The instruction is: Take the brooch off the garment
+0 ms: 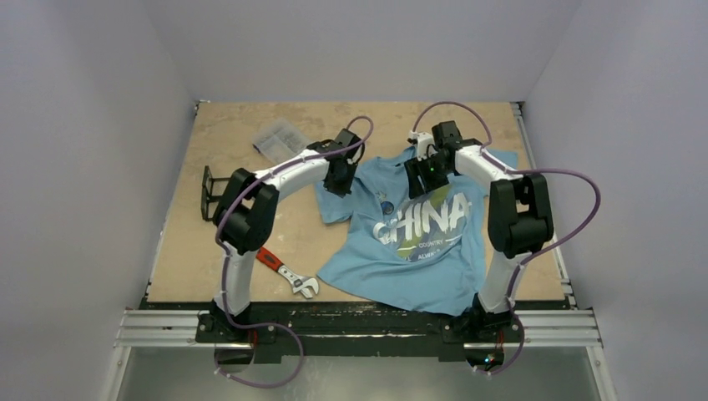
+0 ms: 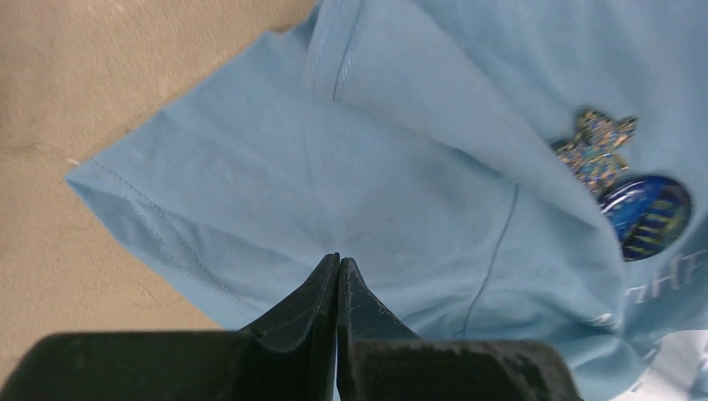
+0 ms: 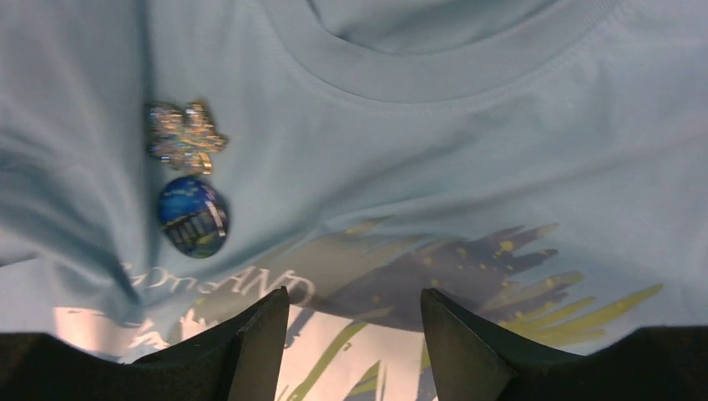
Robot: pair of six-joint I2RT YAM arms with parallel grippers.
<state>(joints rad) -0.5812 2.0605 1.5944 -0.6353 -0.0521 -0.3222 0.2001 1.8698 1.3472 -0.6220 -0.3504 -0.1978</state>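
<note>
I'm looking at the light blue short-sleeved T-shirt (image 1: 417, 251) with white "CHINA" lettering, which is lying spread out, chest up, on the pale wooden table (image 1: 192, 251). Its hem is reaching the near edge and its collar is pointing towards the far wall.

The brooch (image 1: 386, 206), a glittery silver-gold ornament with a glossy dark blue oval hanging under it, is sitting pinned on the shirt's chest. It is below the collar and just beside the start of the lettering, towards the left arm's side.

The left gripper (image 1: 341, 180) is hanging over the shirt sleeve on its side. In the left wrist view, I'm seeing its black fingers (image 2: 367, 313) pressed together, tips meeting at (image 2: 338, 259) over the blue fabric (image 2: 376, 167). I cannot tell whether any cloth is caught between them. The brooch (image 2: 618, 180) is showing at that view's right edge, well apart from the fingertips.

The right gripper (image 1: 417, 180) is hovering above the chest near the collar. In its wrist view, its fingers (image 3: 455, 334) are standing apart around (image 3: 355, 296), holding nothing, over the yellow-green streak of the print (image 3: 501, 276). The brooch (image 3: 188, 180) is lying up and to the left of them, not touching.

A red-handled adjustable wrench (image 1: 284, 271) is resting on the table near the left arm's base. A clear plastic box (image 1: 280, 139) is lying at the far left, and a black metal bracket (image 1: 209, 192) is standing by the left edge.
</note>
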